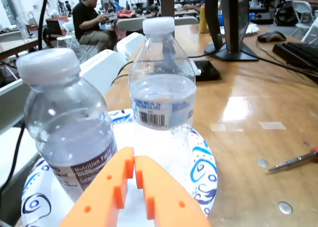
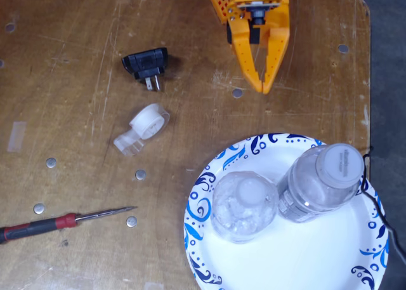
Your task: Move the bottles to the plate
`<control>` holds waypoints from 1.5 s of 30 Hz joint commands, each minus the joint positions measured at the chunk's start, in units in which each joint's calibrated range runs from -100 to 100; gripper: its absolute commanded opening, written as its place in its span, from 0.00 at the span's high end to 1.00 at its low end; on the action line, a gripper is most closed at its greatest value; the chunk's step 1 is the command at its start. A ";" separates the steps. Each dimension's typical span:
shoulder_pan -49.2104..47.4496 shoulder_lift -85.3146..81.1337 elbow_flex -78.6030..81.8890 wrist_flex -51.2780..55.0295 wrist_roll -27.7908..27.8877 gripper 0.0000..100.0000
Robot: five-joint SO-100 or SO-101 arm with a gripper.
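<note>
Bottles upright on plate | hand closed, apart

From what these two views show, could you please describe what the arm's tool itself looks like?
The tool is bright orange plastic with two tapering, wedge-shaped fingers that carry small round holes and stepped notches along their inner edges. In the fixed view a dark motor block sits in its orange housing, with thin wires at the top edge.

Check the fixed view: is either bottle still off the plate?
No. Both bottles stand upright inside the rim of the plate, and the gripper is shut and clear of them.
</note>
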 commanded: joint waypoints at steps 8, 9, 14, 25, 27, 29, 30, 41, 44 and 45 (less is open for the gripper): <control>1.80 0.36 0.54 4.39 -0.05 0.99; 2.34 0.36 0.54 4.48 -0.05 0.99; 4.82 0.36 0.54 4.65 -0.05 0.99; 3.74 0.36 0.54 4.74 -0.05 0.99; 3.52 0.36 0.63 4.83 -0.05 0.99; 2.66 0.44 0.63 4.83 -0.05 0.99; 2.45 0.36 0.63 4.83 -0.05 0.99; 2.66 0.36 0.63 4.83 -0.05 0.99; 3.20 0.36 0.63 4.83 -0.05 0.99; 3.31 0.36 0.63 4.83 -0.05 0.99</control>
